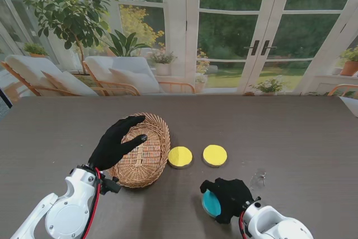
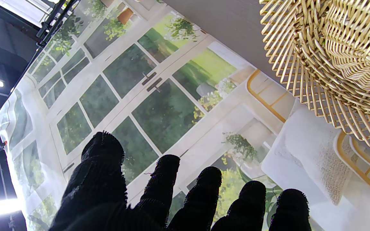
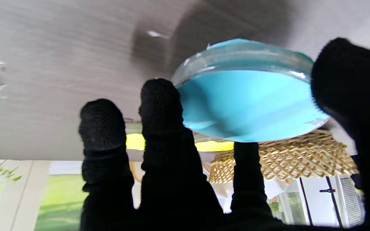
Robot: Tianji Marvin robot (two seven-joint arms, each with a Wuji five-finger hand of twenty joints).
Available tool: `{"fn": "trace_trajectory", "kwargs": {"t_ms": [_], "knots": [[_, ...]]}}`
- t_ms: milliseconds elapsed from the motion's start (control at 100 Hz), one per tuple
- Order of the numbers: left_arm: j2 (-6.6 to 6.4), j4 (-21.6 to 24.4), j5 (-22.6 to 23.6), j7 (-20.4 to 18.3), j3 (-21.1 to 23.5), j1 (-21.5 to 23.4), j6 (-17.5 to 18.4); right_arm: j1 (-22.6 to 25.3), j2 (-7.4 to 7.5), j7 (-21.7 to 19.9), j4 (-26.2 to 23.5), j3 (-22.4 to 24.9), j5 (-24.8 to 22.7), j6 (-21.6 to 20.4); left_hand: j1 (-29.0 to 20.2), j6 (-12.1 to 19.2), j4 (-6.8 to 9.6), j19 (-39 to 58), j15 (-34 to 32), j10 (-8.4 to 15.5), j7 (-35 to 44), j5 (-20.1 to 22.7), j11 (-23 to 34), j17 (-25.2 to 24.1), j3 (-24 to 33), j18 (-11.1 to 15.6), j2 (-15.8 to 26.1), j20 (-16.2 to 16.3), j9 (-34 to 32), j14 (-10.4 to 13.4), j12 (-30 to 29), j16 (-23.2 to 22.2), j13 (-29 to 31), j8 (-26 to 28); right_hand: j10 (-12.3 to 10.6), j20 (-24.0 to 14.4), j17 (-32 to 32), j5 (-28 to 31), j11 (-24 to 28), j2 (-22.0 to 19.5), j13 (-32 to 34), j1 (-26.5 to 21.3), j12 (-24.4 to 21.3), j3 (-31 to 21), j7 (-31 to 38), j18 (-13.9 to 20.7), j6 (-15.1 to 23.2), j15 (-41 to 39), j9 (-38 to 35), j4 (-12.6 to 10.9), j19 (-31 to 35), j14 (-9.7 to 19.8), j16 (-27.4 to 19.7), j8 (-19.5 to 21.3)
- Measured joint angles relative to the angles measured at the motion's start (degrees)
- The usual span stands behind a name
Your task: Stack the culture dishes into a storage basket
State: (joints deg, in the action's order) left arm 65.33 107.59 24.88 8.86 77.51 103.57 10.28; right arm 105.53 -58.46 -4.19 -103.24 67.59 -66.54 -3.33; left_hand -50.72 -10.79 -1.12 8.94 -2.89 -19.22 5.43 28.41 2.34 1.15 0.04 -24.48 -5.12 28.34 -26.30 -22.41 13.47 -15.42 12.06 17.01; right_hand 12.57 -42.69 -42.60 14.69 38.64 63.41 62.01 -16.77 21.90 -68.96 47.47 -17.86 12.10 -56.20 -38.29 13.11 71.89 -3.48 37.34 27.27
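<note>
Nearest to you, at the right of the stand's view, your right hand is closed around a blue culture dish, close to the dark table. Your right wrist view shows the thumb on one side of the dish and the fingers on the other, with its clear rim and blue face tilted towards the camera. Just beside that hand, on the side away from the basket, something small and clear lies on the table; you cannot tell what it is.

Farther from you, on the left, your left hand hovers over the near-left rim of the wicker basket, fingers spread and holding nothing. Your left wrist view shows all five fingertips apart, with the basket's woven wall close by.

Just right of the basket, two yellow culture dishes lie flat on the table: the first yellow dish almost touches the basket's rim, and the second yellow dish sits a little apart from it. No dish can be made out in the basket.
</note>
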Motion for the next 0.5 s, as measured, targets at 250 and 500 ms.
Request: {"fn": "trace_trajectory", "kwargs": {"t_ms": [250, 500], "knots": [[0.00, 0.1, -0.2, -0.2, 0.0, 0.1, -0.2, -1.8, 0.04, 1.1, 1.1, -4.3, -1.8, 2.5, 0.0, 0.0, 0.00, 0.0, 0.0, 0.0, 0.0, 0.0, 0.0, 0.0, 0.0, 0.0, 0.0, 0.0, 0.0, 0.0, 0.0, 0.0, 0.0, 0.0, 0.0, 0.0, 0.0, -0.6, 0.1, -0.7, -1.3, 0.0, 0.1, 0.0, 0.0, 0.0, -0.2, 0.5, 1.4, -0.2, 0.0, 0.0, 0.0, -0.1], [-0.02, 0.1, -0.4, -0.7, 0.0, -0.1, -0.5, -5.6, 0.24, 2.5, 3.7, -9.8, -3.0, 6.3, 0.0, 0.0, 0.00, 0.0, 0.0, 0.0, 0.0, 0.0, 0.0, 0.0, 0.0, 0.0, 0.0, 0.0, 0.0, 0.0, 0.0, 0.0, 0.0, 0.0, -0.3, 0.1, 0.0, -1.1, 0.2, -1.4, -3.7, 0.0, 0.7, 0.0, -0.1, 0.0, -0.3, 0.8, 2.8, -0.7, 0.0, -0.1, 0.0, -0.1]]}}
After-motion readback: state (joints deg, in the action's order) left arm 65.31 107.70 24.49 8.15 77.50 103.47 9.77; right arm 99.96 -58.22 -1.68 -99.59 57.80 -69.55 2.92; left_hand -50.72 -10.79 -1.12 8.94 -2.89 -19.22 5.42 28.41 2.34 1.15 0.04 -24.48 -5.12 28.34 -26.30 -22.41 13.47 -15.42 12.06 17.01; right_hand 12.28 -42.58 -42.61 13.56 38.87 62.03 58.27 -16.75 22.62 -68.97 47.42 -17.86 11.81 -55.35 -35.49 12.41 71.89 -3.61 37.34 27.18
